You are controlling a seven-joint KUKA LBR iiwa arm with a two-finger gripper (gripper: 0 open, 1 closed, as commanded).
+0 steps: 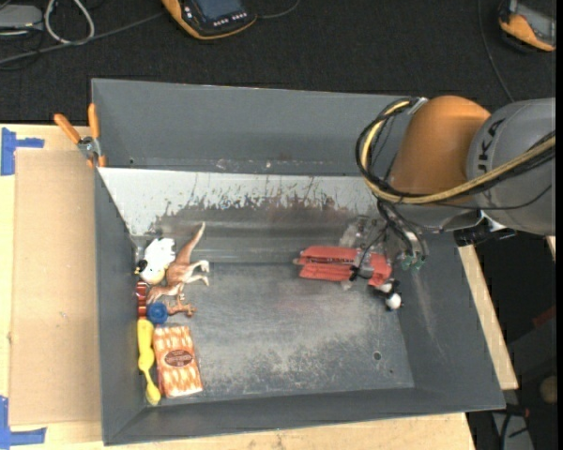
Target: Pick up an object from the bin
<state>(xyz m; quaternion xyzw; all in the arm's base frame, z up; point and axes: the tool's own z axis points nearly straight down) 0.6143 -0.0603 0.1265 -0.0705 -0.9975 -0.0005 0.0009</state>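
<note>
Red, long and flat, the hand's fingers reach left over the right half of the bin [291, 364]. Their right end is at the wrist [376, 259]. Whether the hand is open or grips anything I cannot tell. A heap [169, 331] lies well apart, far left.

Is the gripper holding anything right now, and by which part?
Cannot be told. The gripper's red fingers reach left from the wrist over the right half of the bin, but no hold on anything is visible.
</note>
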